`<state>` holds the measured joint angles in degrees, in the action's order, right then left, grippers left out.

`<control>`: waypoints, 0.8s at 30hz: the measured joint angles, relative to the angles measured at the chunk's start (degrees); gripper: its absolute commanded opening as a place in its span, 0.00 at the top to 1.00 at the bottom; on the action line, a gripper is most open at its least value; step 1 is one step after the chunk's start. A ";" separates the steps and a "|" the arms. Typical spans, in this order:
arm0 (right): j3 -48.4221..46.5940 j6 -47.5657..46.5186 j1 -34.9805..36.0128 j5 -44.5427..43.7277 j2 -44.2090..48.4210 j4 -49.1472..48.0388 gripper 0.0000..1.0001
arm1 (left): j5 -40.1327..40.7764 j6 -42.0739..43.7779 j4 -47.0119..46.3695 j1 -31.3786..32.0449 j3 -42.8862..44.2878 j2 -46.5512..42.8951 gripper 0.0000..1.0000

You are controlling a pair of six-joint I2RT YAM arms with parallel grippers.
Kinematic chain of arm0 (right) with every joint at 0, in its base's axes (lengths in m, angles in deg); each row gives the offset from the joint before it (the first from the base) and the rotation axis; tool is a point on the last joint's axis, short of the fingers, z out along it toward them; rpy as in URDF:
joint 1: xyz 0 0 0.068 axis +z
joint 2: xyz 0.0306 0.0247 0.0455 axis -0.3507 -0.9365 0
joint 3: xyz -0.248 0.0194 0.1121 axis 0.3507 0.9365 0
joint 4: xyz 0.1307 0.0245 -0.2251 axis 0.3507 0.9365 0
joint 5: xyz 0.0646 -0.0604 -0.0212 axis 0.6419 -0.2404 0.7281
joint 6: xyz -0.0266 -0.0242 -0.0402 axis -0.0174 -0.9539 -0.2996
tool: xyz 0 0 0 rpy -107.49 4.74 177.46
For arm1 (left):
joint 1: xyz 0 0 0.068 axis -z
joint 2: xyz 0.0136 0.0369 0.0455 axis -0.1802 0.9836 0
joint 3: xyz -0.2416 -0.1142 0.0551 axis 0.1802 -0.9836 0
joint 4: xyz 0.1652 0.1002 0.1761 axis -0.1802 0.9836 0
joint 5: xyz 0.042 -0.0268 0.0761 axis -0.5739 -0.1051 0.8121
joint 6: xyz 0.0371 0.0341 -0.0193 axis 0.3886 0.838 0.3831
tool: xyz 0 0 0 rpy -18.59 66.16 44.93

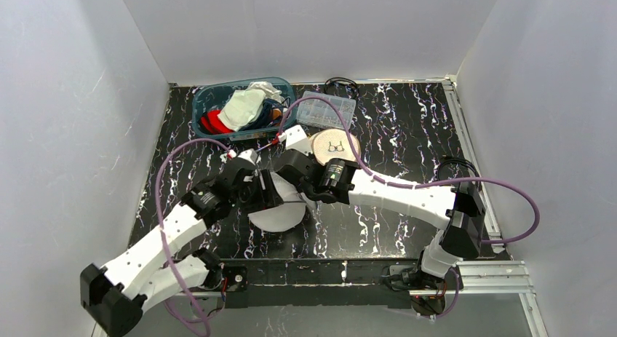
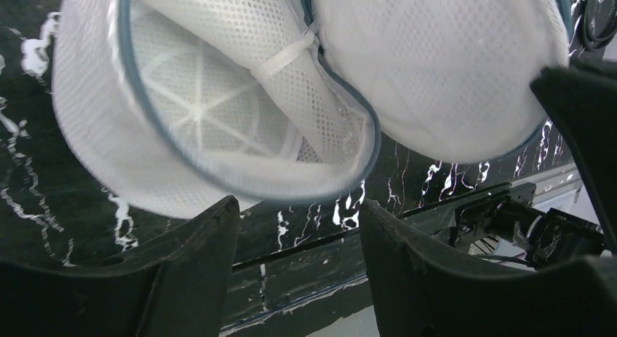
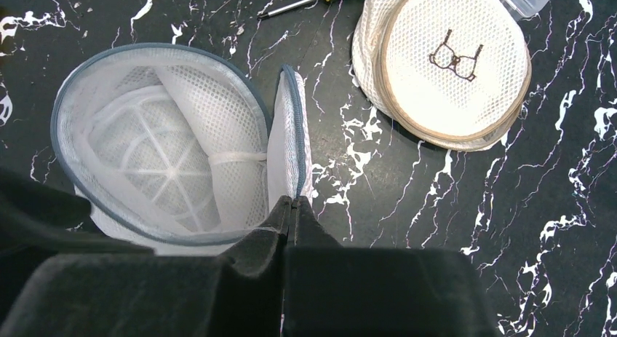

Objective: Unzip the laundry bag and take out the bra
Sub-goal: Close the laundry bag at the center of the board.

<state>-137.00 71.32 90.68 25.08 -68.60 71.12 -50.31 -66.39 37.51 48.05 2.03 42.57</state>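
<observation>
The white mesh laundry bag (image 3: 94, 206) with a blue-grey zipper rim hangs unzipped from my right gripper over the black marble table, and its round lid (image 3: 287, 144) stands up on edge. My right gripper (image 3: 292, 200) is shut on the lower edge of that lid. My left gripper (image 2: 298, 206) is open with nothing between its fingers, just in front of the bag's rim (image 2: 218, 180). Inside the bag (image 1: 276, 215) I see white plastic ribs and a folded white mesh piece with a white band (image 2: 287, 53). I cannot tell a bra apart from this mesh.
A second round mesh bag (image 3: 455, 60) with a bra drawing lies zipped at the back right. A screwdriver (image 3: 305, 2) lies beside it. Behind stand a blue basket (image 1: 206, 98) of clothes and a clear plastic box (image 1: 327, 110). The table's front edge (image 2: 407, 213) is some way from my left fingers.
</observation>
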 measured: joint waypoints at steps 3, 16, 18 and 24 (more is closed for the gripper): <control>0.00 -0.04 0.00 -0.02 0.00 0.07 0.99 | 1.62 0.83 3.56 -0.11 0.00 -4.87 0.41; 2.82 0.00 0.00 -1.77 8.17 4.26 0.99 | 4.61 -3.17 9.09 -0.39 -8.79 -14.91 0.56; 3.34 0.26 0.00 -1.75 10.08 4.79 0.99 | 5.03 -3.87 6.93 -0.42 -10.14 -9.94 0.59; 5.40 1.11 0.00 -1.33 13.44 6.64 0.99 | 5.16 -5.11 -3.61 -0.44 -12.87 1.46 0.66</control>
<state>-131.60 72.44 90.68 23.75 -55.16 77.77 -45.15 -71.50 33.90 47.61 -10.84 44.03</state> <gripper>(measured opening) 0.024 0.376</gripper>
